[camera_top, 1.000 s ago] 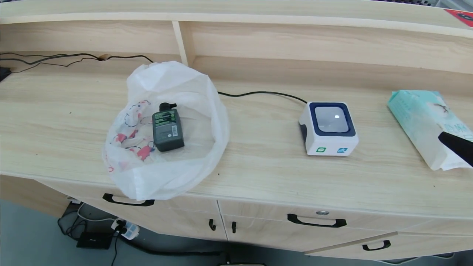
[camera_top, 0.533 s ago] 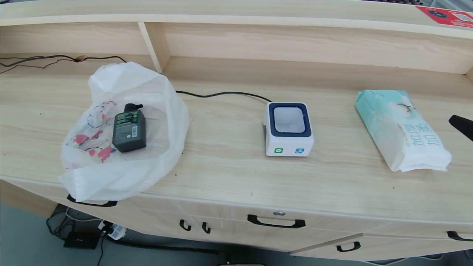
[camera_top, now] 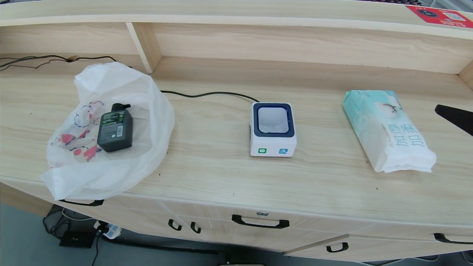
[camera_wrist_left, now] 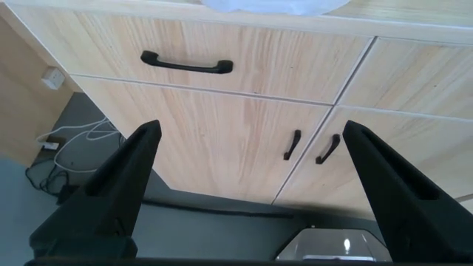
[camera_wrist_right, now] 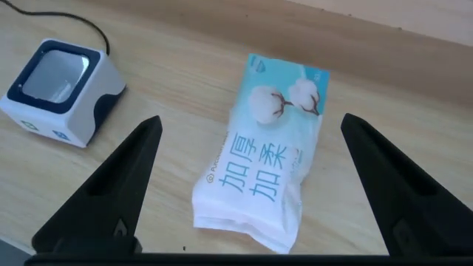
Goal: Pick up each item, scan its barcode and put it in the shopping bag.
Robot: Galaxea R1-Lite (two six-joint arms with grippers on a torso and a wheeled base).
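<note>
A light green tissue pack point(camera_top: 388, 131) point(camera_wrist_right: 262, 174) lies flat on the right of the wooden counter point(camera_top: 221, 173). In the middle stands the white barcode scanner point(camera_top: 272, 129) point(camera_wrist_right: 59, 92) with its window facing up. At the left an open white shopping bag point(camera_top: 147, 122) holds a dark bottle point(camera_top: 115, 127) lying on its side. My right gripper point(camera_wrist_right: 251, 122) hovers open above the tissue pack, and one of its fingers point(camera_top: 456, 117) shows just right of the pack. My left gripper point(camera_wrist_left: 251, 127) is open, at about counter height, facing the cabinet front.
A black cable point(camera_top: 207, 94) runs from the scanner to the back left. A raised back shelf with an upright divider point(camera_top: 144, 46) borders the counter. Drawers with black handles point(camera_top: 260, 222) point(camera_wrist_left: 186, 65) sit below the front edge.
The head camera has turned right, so bag, scanner and pack sit further left in the picture. The right gripper's finger, which overlapped the pack's near end, now shows apart to its right.
</note>
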